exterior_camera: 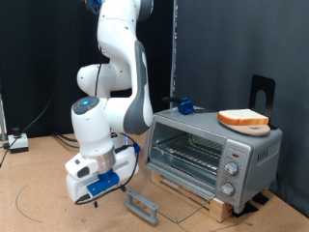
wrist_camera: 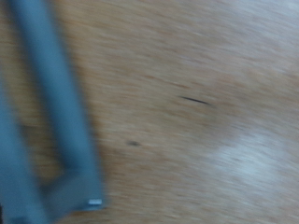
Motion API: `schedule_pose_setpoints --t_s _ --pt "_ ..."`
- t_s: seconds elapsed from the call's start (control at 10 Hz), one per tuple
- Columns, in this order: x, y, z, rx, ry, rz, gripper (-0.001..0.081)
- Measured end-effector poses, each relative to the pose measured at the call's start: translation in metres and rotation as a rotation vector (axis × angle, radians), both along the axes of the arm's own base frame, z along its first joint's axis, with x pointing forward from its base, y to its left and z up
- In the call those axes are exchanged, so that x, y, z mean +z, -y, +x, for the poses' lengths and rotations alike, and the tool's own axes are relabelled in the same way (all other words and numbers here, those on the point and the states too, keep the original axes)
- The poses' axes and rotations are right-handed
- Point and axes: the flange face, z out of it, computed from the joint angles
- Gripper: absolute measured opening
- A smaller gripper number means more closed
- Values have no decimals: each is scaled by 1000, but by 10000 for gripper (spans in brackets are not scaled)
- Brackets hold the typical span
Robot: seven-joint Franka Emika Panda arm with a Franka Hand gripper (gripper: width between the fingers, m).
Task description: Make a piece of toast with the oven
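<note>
Low over the table (exterior_camera: pixel 39 193), the pincer (exterior_camera: pixel 95 196) hangs at eight o'clock from the oven (exterior_camera: pixel 208 155); it is open. The piece of toast (exterior_camera: pixel 243 119) lies on the oven's top: probably light, soft, crumbly, best taken by opposite crust edges. A grey handle (exterior_camera: pixel 142 204) lies at four o'clock of the pincer, fixed to the oven's open glass door; black curtains hang behind.
</note>
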Motion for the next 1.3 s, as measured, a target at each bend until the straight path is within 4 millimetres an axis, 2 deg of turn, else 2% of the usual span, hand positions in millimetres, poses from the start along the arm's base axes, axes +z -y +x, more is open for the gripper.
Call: schedule_pose_setpoints --t_s 0.2,0.5,1.0,1.2,1.3 --pt "25 -3 -3 28 28 139 809" --pt "61 -5 -9 65 21 256 809" --pt "117 0 -25 97 2 285 809" --pt "117 -5 -23 126 32 317 809" --pt "122 -17 -21 173 73 385 809"
